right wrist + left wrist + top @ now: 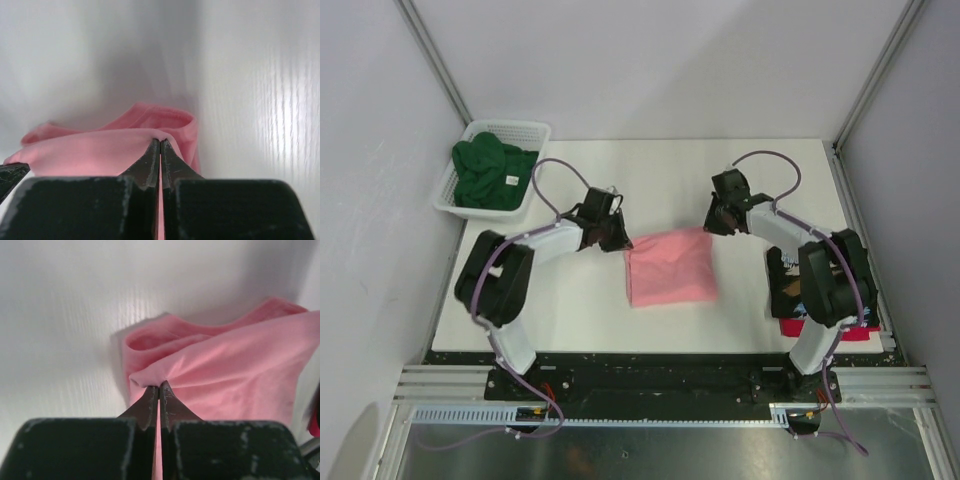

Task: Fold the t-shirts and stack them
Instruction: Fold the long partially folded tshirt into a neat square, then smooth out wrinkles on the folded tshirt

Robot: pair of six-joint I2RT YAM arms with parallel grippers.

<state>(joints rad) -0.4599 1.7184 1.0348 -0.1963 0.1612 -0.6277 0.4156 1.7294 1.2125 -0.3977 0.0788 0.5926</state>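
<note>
The salmon-pink t-shirt (670,267) lies folded in a rough square mid-table. My left gripper (619,240) is shut on its far left corner; the left wrist view shows the pink cloth (235,370) pinched between the tips of my left gripper (159,386). My right gripper (713,224) is shut on the far right corner, and the right wrist view shows the pink cloth (100,150) pinched by my right gripper (160,142). The dark green t-shirt (490,175) lies bunched in the basket. The black printed t-shirt (788,285) and the red t-shirt (855,333) lie under the right arm, mostly hidden.
The white mesh basket (523,130) stands at the table's far left corner. The white table (660,180) is walled by grey panels on the left, back and right. The right arm's elbow covers part of the shirts at the near right edge.
</note>
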